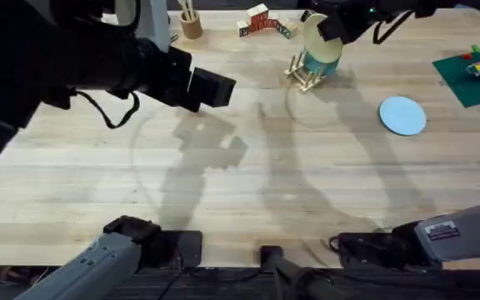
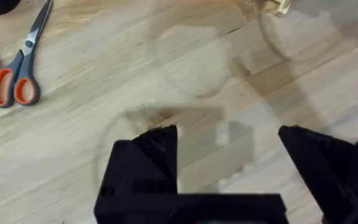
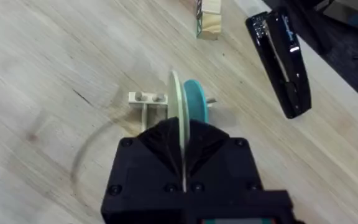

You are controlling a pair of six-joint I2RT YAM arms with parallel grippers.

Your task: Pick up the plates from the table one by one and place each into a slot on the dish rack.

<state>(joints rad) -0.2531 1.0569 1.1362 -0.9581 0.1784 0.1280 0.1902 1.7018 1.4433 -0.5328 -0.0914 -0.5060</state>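
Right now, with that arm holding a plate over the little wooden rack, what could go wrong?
The right gripper pinches the cream-yellow plate by its edge, right beside the teal plate already standing in the dish rack. It might knock that plate, or miss the slot between the pegs. The rack looks light, so a push could slide or tip it. The pale blue plate still lies flat on the table, which may be awkward to grab.

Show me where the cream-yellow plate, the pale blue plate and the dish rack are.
cream-yellow plate (image 1: 321, 42): overhead view, middle of its face.
pale blue plate (image 1: 402, 115): overhead view, centre of its top.
dish rack (image 1: 305, 78): overhead view, its wooden base at the front.
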